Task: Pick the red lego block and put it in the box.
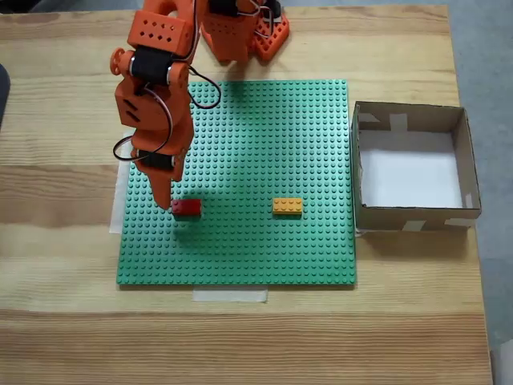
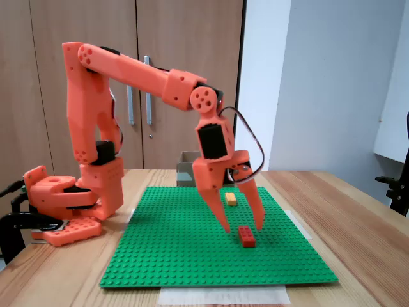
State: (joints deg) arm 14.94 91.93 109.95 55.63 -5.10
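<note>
The red lego block (image 1: pixel 186 208) (image 2: pixel 246 236) lies on the green studded baseplate (image 1: pixel 264 144) (image 2: pixel 172 249), towards its left front part in the top-down fixed view. My orange gripper (image 1: pixel 168 200) (image 2: pixel 242 225) points down over it and is open. In the side fixed view its two fingertips straddle the space just above the block and hold nothing. The box (image 1: pixel 410 216) (image 2: pixel 185 174), brown cardboard with a white bottom, stands off the plate's right edge in the top-down view and has nothing in it.
An orange-yellow brick (image 1: pixel 288 206) (image 2: pixel 231 198) lies on the plate between the red block and the box. The arm's base (image 1: pixel 240 32) (image 2: pixel 70 204) sits at the plate's far side on the wooden table (image 1: pixel 64 305).
</note>
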